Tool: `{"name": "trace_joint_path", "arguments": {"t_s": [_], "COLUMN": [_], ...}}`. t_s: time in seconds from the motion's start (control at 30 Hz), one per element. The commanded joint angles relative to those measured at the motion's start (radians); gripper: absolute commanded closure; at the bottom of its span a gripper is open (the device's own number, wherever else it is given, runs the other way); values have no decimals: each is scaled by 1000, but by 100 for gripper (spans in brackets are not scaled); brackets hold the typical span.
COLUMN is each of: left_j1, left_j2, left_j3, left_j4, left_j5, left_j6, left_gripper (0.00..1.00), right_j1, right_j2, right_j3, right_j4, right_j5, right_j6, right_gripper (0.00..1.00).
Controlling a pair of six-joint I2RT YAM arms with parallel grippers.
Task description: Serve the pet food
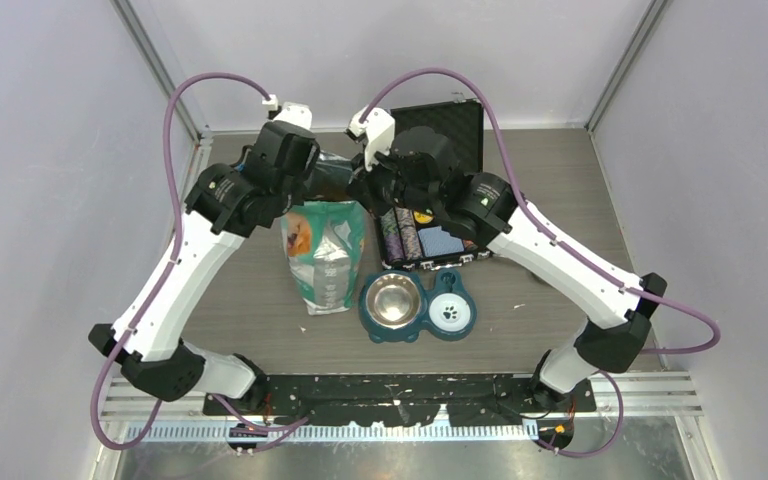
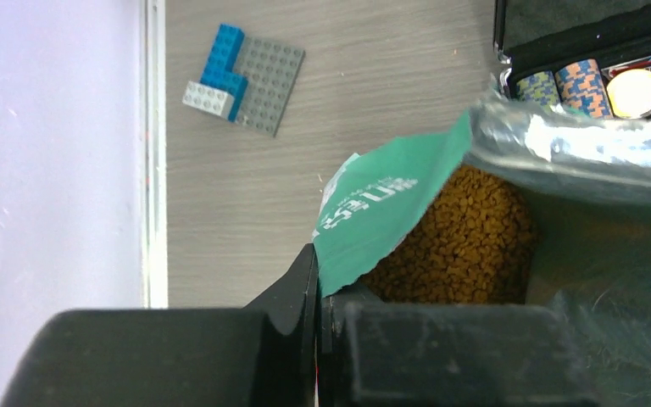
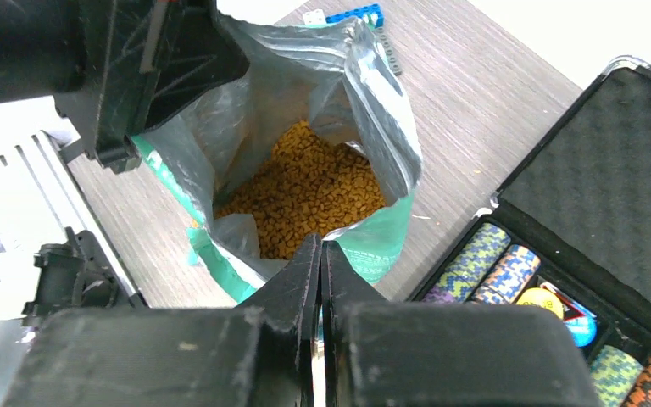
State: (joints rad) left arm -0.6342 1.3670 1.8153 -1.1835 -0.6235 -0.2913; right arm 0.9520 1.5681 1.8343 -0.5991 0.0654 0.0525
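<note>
One bag [image 1: 322, 262] gapes open; we see the left gripper [image 2: 316, 275] pinching its rim at nine o'clock, the right gripper [image 3: 320, 259] pinching at three. One heap of pet food [image 3: 305, 191] lies inside. One steel bowl [image 1: 392, 300] and one white bowl [image 1: 449, 312] sit at the bag's four o'clock.

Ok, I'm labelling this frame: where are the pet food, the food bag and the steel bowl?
pet food [image 3: 305, 191]: right wrist view, middle of the heap.
food bag [image 1: 322, 262]: top view, printed front.
steel bowl [image 1: 392, 298]: top view, bare inner bottom.
</note>
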Motion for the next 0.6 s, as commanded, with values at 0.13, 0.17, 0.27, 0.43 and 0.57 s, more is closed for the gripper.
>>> {"name": "trace_joint_path", "arguments": {"t_s": [0.13,0.17,0.27,0.43,0.57], "left_j1": [19,19,19,19,13], "left_j2": [-7,10,12,-120,-216], "left_j3": [360,383,345,54,-100], "left_j4": [206,191,162,242,317], "left_j5": [-217,-192,-128,-15,111], "left_j6": [340,329,273,169,128], "left_gripper": [100,100,100,100,100], "right_j1": [-36,-36,-38,-48,-58], "right_j2": [-101,-101,-110,-158,-179], "right_j3": [-62,-70,-109,-211,-239], "right_j4": [77,78,78,80,79], "right_j5": [14,22,53,62,61], "right_j6": [88,94,121,159,177], "right_gripper": [95,95,95,93,73]}}
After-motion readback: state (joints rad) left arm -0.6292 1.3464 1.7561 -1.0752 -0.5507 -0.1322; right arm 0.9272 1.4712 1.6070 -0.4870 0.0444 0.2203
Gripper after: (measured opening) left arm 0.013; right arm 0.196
